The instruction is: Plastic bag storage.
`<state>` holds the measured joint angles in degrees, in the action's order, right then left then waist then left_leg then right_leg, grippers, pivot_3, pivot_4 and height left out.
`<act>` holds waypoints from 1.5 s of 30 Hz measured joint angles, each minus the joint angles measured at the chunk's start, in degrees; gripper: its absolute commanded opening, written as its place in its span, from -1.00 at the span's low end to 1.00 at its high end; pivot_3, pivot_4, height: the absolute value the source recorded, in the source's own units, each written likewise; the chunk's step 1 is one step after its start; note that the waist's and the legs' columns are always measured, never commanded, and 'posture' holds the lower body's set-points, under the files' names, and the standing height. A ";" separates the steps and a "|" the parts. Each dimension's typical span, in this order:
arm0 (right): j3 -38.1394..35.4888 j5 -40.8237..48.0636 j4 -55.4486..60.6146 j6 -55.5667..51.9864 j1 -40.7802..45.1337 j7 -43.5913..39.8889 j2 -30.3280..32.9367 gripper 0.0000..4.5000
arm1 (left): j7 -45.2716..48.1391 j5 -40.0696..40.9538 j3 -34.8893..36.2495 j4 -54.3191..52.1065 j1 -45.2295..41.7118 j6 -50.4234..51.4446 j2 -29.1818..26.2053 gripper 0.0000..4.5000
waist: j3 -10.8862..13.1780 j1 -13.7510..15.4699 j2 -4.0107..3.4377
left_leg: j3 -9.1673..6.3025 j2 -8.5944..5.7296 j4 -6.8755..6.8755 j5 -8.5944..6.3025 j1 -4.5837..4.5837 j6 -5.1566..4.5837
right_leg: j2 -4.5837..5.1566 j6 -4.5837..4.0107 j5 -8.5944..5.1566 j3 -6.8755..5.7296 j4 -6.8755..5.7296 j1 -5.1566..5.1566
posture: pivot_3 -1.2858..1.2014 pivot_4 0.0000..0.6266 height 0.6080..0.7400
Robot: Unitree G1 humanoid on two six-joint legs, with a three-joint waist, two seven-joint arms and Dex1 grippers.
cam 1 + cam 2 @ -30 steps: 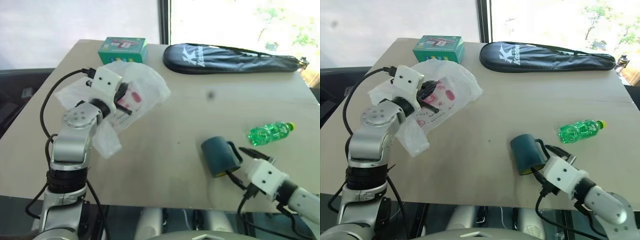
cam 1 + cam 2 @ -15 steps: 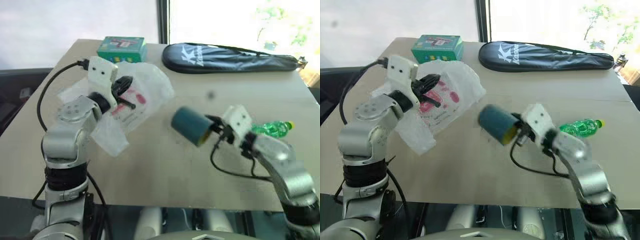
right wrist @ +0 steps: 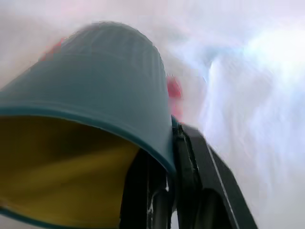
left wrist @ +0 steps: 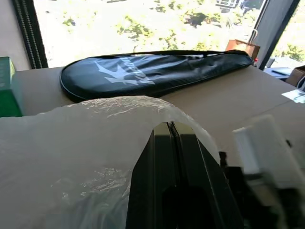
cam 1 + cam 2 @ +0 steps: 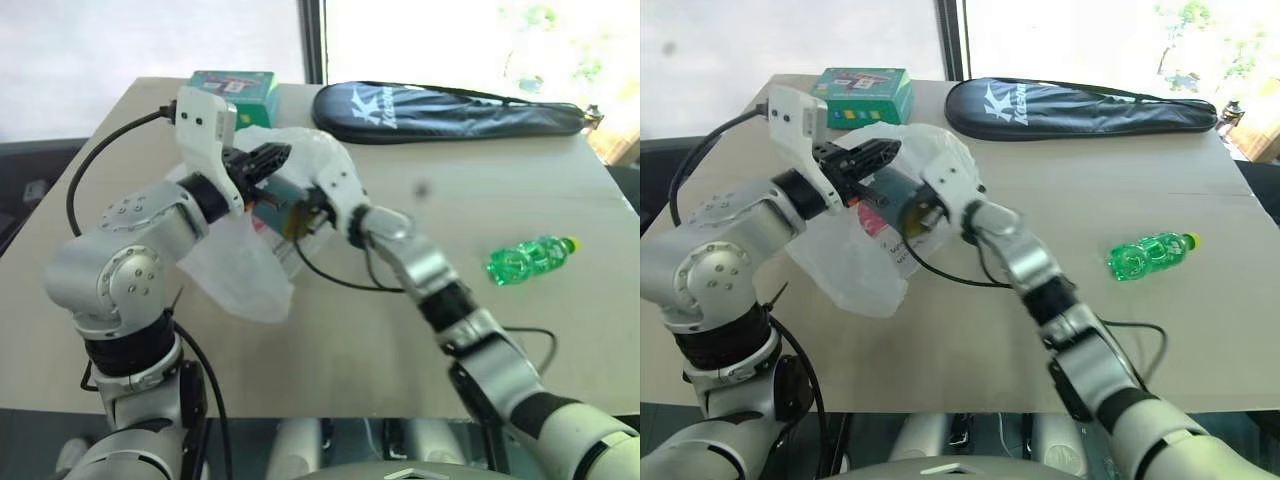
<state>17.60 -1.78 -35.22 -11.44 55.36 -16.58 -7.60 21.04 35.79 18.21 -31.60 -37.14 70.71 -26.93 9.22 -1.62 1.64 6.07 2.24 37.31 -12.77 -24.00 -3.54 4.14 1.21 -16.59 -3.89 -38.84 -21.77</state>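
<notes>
So the right gripper [image 5: 902,212] has swung all the way over from the near right corner of the table [image 5: 560,330], and its fingers are clamped on the rim of the teal mug [image 3: 95,95], now poking into the mouth of the plastic bag [image 5: 855,275]. The left gripper [image 5: 268,160], pinched shut on the bag's upper edge, has lifted it a bit to hold it open. Looks like the mug's going inside, which should be the storing part starting.
</notes>
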 measured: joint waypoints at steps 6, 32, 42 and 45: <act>-0.80 0.10 -15.72 6.26 4.02 -4.55 -0.62 -0.34 | -2.90 1.62 1.49 -0.39 0.49 1.68 1.20 -1.00 | 0.05 -0.04 -0.02 | -0.03 -0.06 0.00 -0.01 0.00 0.00 | 0.06 0.00 0.01 0.00 0.01 0.02 | 0.03 -0.52 1.00; -28.27 8.30 76.94 -57.31 -29.69 4.17 33.60 0.98 | -6.21 -4.75 -5.54 10.49 3.50 -12.97 4.17 -1.00 | 0.20 1.29 -0.14 | -0.06 -0.06 -0.13 0.00 -0.10 0.02 | 0.17 -0.02 -0.01 -0.05 0.05 -0.06 | 0.03 -0.52 1.00; -53.30 -17.71 67.06 -80.72 -3.18 34.54 -0.03 0.98 | -6.68 -5.22 -7.77 12.52 2.48 -13.81 6.42 -1.00 | 0.40 1.28 -0.61 | -0.07 -0.11 -0.18 0.17 -0.66 0.24 | -0.07 -0.02 0.00 -0.11 -0.14 -0.72 | 0.03 -0.52 1.00; -61.77 -23.35 64.73 -80.72 2.62 39.72 -0.68 0.98 | -7.33 -5.25 -7.39 12.53 2.52 -13.79 6.26 -1.00 | 0.40 1.58 -0.61 | 0.02 -0.20 -0.19 0.18 -0.88 0.22 | -0.05 -0.02 0.01 -0.04 -0.05 -0.91 | 0.03 -0.52 1.00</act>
<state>-44.17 -25.13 29.51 -92.16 57.99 23.14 -8.28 13.71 30.54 10.82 -19.07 -34.61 56.92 -20.66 9.61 -0.04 1.03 6.09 2.04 37.12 -12.59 -24.87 -3.32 4.09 1.19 -16.58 -3.93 -38.89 -22.68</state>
